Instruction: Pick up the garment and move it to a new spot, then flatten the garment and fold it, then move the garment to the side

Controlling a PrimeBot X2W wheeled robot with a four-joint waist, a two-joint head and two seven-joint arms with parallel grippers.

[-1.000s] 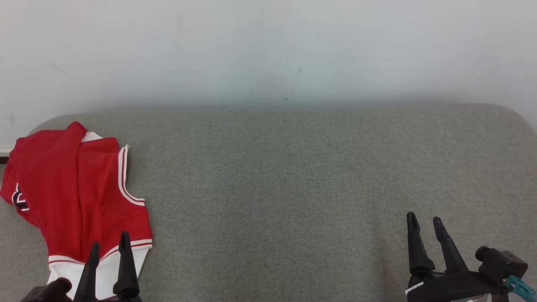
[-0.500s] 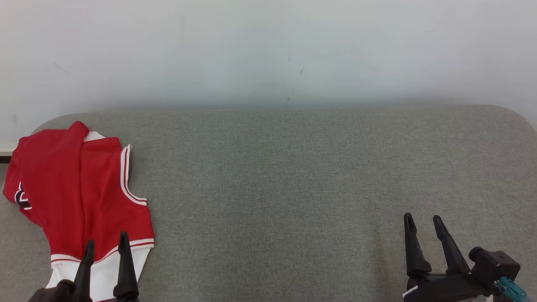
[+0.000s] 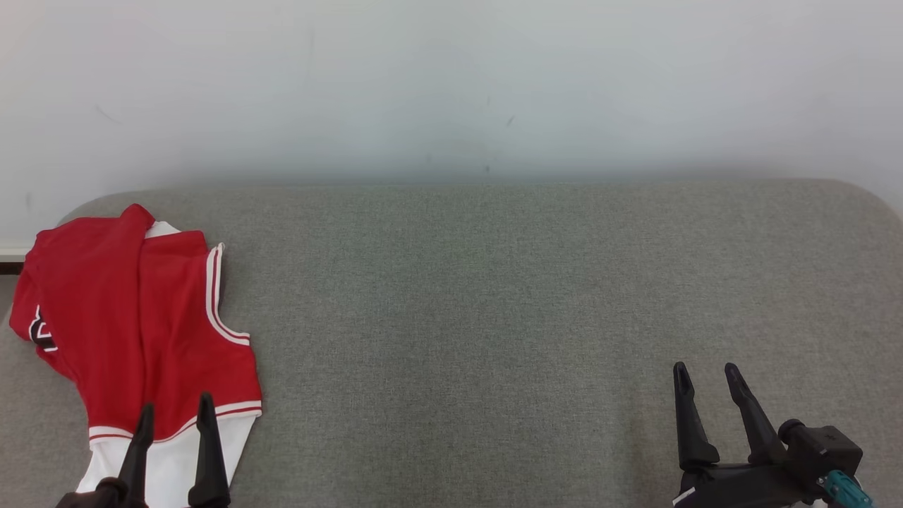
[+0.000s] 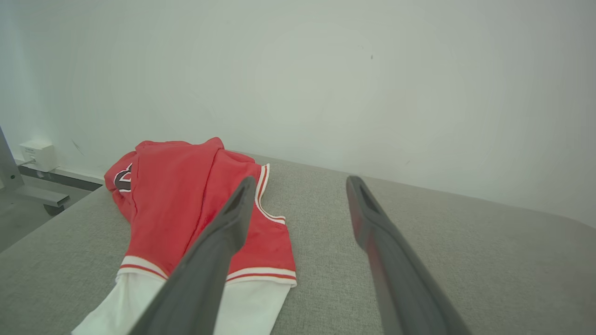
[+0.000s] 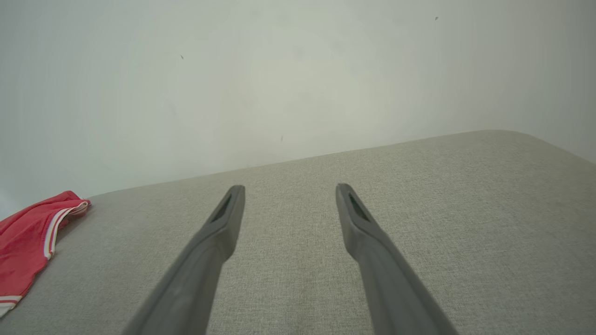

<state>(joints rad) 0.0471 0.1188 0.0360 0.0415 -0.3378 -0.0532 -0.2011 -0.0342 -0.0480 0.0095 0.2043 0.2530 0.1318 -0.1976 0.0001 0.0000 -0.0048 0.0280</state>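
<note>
Saw a red sleeveless jersey [image 3: 141,317] with white-and-red striped trim and a white band at its near end, lying at the left end of a grey woven padded surface [image 3: 458,317]. Found it folded roughly lengthwise, with a dark emblem peeking out at its left edge, close to the surface's left rim. Noted a plain white wall [image 3: 451,85] behind the far edge.

Found the left gripper [image 3: 176,403] at the lower left of the head view, its two long dark fingers spread apart with nothing between them, tips overlapping the jersey's white band. From the left wrist view, saw the same gripper [image 4: 301,180] wide apart, one finger crossing in front of the jersey [image 4: 186,200], the other over bare grey fabric just beside it. Saw no contact between fingers and cloth, the fingers being well above it. Spotted a small white box [image 4: 36,153] low on the wall at that view's left.

Found the right gripper [image 3: 705,367] at the lower right, well apart from the jersey, fingers likewise spread and empty above bare grey fabric. From the right wrist view, saw that gripper [image 5: 289,187] pointing toward the wall, with a corner of the jersey [image 5: 23,242] at the left edge.
</note>
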